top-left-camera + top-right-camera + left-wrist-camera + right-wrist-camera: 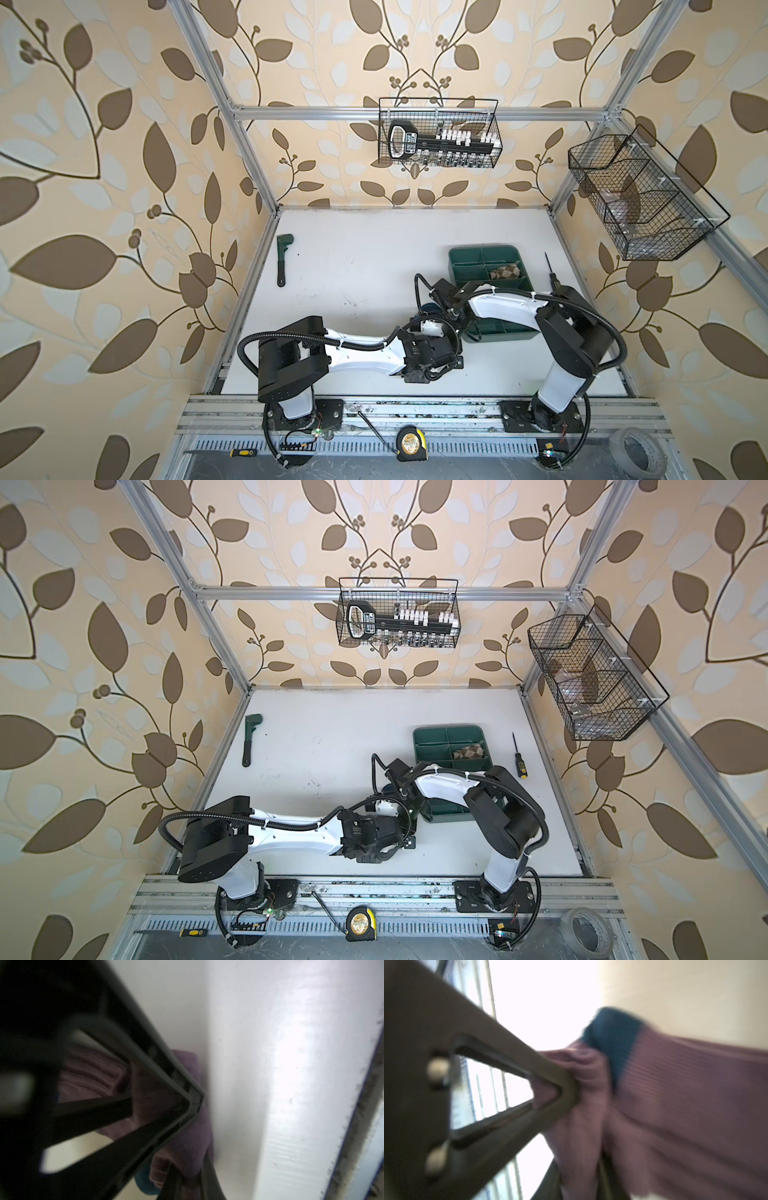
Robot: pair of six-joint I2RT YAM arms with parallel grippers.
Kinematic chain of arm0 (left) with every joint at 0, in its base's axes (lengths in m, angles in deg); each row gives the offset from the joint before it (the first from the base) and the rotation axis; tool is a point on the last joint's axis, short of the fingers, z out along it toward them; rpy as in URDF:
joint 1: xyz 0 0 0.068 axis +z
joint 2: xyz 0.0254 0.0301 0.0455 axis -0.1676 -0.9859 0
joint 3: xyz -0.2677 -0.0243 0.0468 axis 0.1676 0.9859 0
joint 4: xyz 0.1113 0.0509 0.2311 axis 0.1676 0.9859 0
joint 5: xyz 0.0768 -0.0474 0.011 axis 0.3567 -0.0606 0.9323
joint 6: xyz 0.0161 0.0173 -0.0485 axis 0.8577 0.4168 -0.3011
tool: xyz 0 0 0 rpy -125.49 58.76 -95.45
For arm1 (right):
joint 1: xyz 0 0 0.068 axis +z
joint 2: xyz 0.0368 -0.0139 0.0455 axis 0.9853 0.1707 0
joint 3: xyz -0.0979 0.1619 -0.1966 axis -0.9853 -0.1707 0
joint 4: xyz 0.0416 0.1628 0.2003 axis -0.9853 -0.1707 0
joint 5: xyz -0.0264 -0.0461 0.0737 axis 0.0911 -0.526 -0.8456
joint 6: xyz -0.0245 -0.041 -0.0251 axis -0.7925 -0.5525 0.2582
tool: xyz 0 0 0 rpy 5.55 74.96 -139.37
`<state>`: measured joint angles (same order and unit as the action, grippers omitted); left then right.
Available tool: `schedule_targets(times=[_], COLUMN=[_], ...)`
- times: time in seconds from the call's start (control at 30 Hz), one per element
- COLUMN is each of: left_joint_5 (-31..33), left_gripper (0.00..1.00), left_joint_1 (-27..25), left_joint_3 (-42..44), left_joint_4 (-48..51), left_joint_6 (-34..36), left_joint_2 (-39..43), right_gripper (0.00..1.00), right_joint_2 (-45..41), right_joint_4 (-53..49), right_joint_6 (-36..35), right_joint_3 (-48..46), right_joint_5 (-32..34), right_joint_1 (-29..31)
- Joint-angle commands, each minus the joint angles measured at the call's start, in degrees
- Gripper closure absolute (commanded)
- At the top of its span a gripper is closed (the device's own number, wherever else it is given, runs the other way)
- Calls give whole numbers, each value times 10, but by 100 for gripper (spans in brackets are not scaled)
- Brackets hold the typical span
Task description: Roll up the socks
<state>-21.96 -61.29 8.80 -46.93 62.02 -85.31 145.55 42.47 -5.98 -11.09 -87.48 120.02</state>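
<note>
- One at a time, judging the socks as light, limp knit: stretching readily, sagging wherever unsupported, hardly slippery, in no way fragile.
- Spotting the argyle sock (505,272) bundled in a right-hand compartment of the green tray (457,259), right of centre in both top views, well apart from both sets of jaws.
- Placing the purple sock (187,1142) at mid-frame in both top views, just left of the tray, mostly hidden beneath the arms over the bench (353,257); filling the wrist views instead.
- Reading the left jaws as clamped on a bunched purple fold, with a blue patch (143,1185) hanging at the lower edge of that view.
- Failing, through motion blur, to tell the right jaws' state; seeing only purple rib pressed against one fingertip (569,1088).
- Favouring a bite on doubled fabric or the cuff; avoiding single-layer pinches, likely to stretch thin and slip out mid-roll.
</note>
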Motion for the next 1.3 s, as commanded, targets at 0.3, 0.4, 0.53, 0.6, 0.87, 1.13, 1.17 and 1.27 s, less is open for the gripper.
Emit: schedule_targets(times=[0.3, 0.4, 0.53, 0.6, 0.87, 1.13, 1.17, 1.27], left_joint_5=[-194, -255, -326, -362, -423, -433, -432, -434], left_gripper=[100, 100, 100, 100, 100, 100, 100, 100], left_joint_1=[76, 114, 168, 196, 254, 273, 274, 278], left_joint_3=[-17, -47, -91, -116, -176, -202, -201, -200], left_joint_4=[101, 141, 191, 216, 267, 284, 283, 280], left_joint_6=[28, 50, 67, 73, 76, 71, 69, 67], left_joint_2=[-43, -65, -105, -128, -188, -218, -217, -215], right_gripper=[48, 48, 43, 49, 53, 42, 41, 41], right_joint_2=[-355, -450, -586, -639, -683, -416, -374, -285], right_joint_4=[141, 190, 229, 213, 62, 250, 283, 356], right_joint_6=[147, 156, 101, 43, -111, -151, -155, -159], right_joint_3=[-32, -44, -92, -117, -201, -262, -265, -264], right_joint_5=[191, 221, 169, 98, 432, 675, 671, 638], right_joint_1=[-170, -191, -190, -181, 213, 415, 412, 398])
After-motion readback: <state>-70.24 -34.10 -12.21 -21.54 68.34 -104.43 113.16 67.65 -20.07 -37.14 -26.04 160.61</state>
